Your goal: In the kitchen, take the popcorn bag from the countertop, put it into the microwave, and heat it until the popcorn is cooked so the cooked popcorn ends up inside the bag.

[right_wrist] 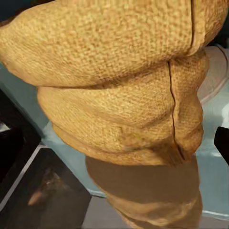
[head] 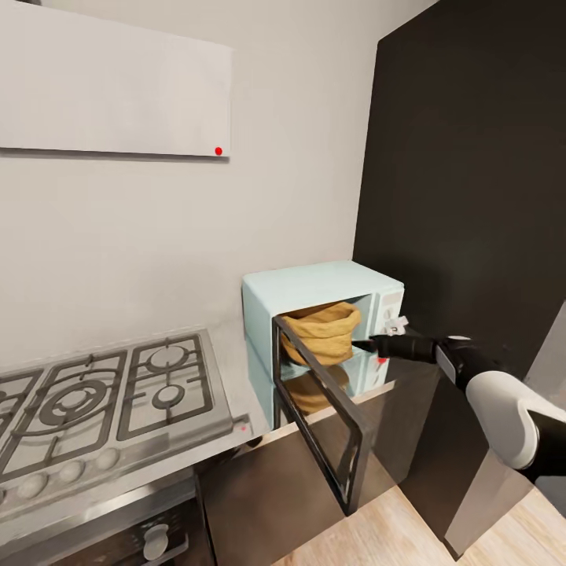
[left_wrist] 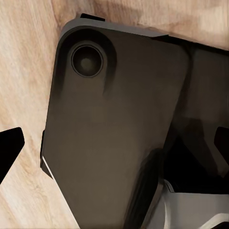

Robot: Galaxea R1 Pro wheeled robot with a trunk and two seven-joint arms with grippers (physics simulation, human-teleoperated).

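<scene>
The mustard-yellow popcorn bag [head: 324,328] sits inside the pale blue microwave [head: 314,284], which stands on the grey countertop [head: 230,369]. The microwave's dark-framed glass door [head: 326,424] is swung wide open toward me. My right gripper [head: 368,343] reaches in at the cavity's mouth, just right of the bag, open and not gripping it. In the right wrist view the bag [right_wrist: 109,95] is very close, with one fingertip [right_wrist: 223,143] at the frame's edge. My left gripper [left_wrist: 114,143] hangs open and empty over my dark base and the wood floor.
A steel gas hob [head: 102,393] lies left of the microwave, with the oven [head: 118,534] below it and a flat white hood [head: 110,79] above. A tall dark cabinet [head: 472,157] stands right of the microwave. The open door juts out over the wood floor [head: 409,527].
</scene>
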